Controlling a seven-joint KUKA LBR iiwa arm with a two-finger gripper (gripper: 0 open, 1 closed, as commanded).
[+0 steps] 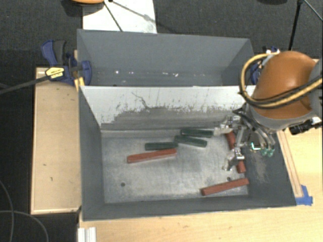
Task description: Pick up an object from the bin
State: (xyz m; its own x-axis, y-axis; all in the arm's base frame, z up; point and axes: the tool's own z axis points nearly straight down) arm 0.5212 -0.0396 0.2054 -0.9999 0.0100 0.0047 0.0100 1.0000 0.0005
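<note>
**Grey bin, right side: gripper low over a red-brown bar, grasp unconfirmed**

Grey metal bin (pixel 166 100), open-topped, with a handful of slim bars lying loose on its floor, none heaped.

1. Position. The gripper (pixel 236 147) hangs beneath the arm's orange dome-shaped cover (pixel 282 82). It sits low in the right of the frame, close to the bin's right wall.

2. Object concerned. A short red-brown rectangular bar (pixel 241 167) lies at the gripper, running roughly top to bottom of the frame. Red-brown shows above and below the metal parts, and the middle is hidden. I read it as one bar, though two pieces cannot be ruled out.

3. Gripper state. From where I stand I cannot tell whether it is spread or pressed together, so contact with the bar is not confirmed.

4. Neighbours.
   - A second red-brown bar (pixel 224 187) lies just below, at lower right, apart from the first.
   - Three dark green bars (pixel 194 141) lie near the centre.
   - A longer red-brown bar (pixel 151 156) lies left of centre, well apart.

Assessment: the work appears to be at the grasping step, with the bar seemingly on the floor and not yet lifted. The next move calls for a firm squeeze across the bar's narrow width. A straight lift should follow, kept clear of the right wall and the bar below.
</note>
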